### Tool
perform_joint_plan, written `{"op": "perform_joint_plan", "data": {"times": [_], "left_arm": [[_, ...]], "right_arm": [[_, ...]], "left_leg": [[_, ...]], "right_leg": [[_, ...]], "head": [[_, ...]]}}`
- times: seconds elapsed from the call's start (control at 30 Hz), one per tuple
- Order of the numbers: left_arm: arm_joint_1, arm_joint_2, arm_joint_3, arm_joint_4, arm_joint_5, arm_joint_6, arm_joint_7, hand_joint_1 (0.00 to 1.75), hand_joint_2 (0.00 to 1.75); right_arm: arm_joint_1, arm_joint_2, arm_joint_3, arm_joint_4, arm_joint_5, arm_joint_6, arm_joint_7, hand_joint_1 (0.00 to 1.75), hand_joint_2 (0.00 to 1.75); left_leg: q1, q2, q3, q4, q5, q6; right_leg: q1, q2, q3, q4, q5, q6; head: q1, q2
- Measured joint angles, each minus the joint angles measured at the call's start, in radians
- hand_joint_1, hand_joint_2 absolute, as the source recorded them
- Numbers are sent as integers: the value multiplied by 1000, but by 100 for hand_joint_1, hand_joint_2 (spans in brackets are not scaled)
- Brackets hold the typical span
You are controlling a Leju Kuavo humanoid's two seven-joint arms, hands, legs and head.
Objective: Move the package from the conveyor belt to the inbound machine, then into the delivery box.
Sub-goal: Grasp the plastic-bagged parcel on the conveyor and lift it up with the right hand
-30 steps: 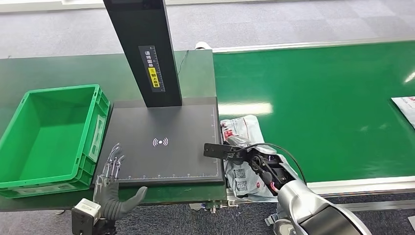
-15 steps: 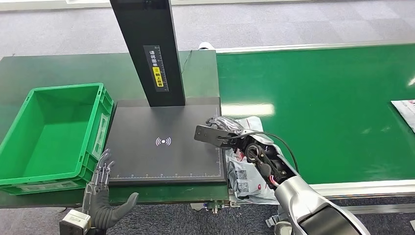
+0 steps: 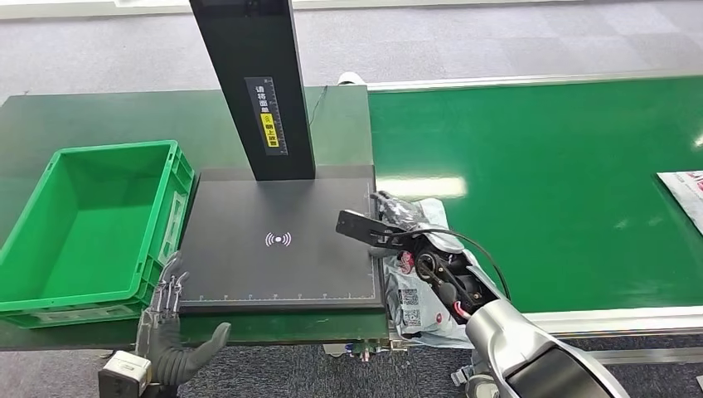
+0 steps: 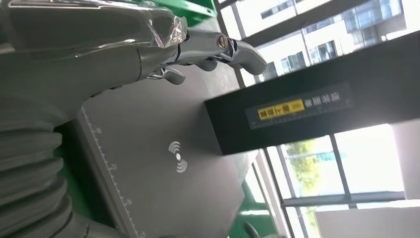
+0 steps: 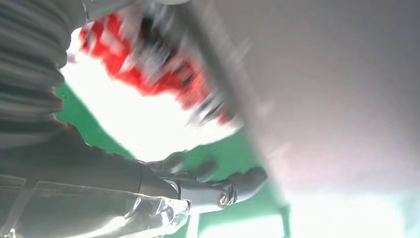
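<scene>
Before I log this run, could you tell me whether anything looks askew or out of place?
The crumpled white package lies askew under the right hand, hanging over the conveyor belt's near edge. Otherwise nothing stands out.

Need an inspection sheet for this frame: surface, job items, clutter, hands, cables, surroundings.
Surface: green conveyor belt; dark green table beside it.
Job's things: white plastic mailer package with red print on the belt edge next to the black inbound machine platform; green plastic delivery box, nothing inside.
Clutter: second white parcel at the belt's far right.
Hands: right robot hand over the package, grip unclear; left robot hand open, holds nothing.
Cables: black cable looping off the right wrist.
Surroundings: grey carpet floor.
</scene>
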Motion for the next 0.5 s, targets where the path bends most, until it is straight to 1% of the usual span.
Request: {"op": "perform_joint_plan", "data": {"times": [0.1, 0.2, 0.27, 0.33, 0.43, 0.5], "left_arm": [[16, -8, 16, -15, -3, -5, -4, 0, 175], [32, -20, 28, -30, -7, -19, -12, 0, 175], [39, -27, 31, -37, -10, -25, -16, 0, 175], [44, -33, 34, -41, -13, -29, -17, 0, 175], [46, -37, 38, -42, -18, -31, -17, 0, 175], [45, -37, 40, -42, -18, -31, -17, 0, 175]], "right_arm": [[27, -35, -26, -28, 28, -78, 40, 0, 175], [67, -74, -81, -95, 61, -152, 77, 0, 175], [91, -93, -128, -141, 82, -169, 103, 0, 175], [116, -109, -175, -180, 100, -147, 133, 0, 175], [152, -131, -232, -212, 141, -76, 181, 0, 175], [174, -146, -257, -215, 166, -29, 190, 0, 175]], "left_leg": [[-1, -2, -1, 0, 0, 1], [-2, -2, -1, 0, 0, 1], [-1, -3, -1, 0, 0, 1], [-1, -3, -2, 0, 0, 1], [-1, -3, -2, 0, 0, 1], [-1, -3, -2, 0, 0, 1]], "right_leg": [[-1, -1, 0, 0, 0, 0], [-2, -2, 0, 0, 0, 1], [-1, -2, -1, 0, 0, 1], [-1, -2, -1, 0, 0, 1], [-1, -2, -1, 0, -1, 1], [-1, -2, -1, 0, -1, 1]], "head": [[0, 0], [0, 0], [0, 0], [0, 0], [0, 0], [0, 0]]}}
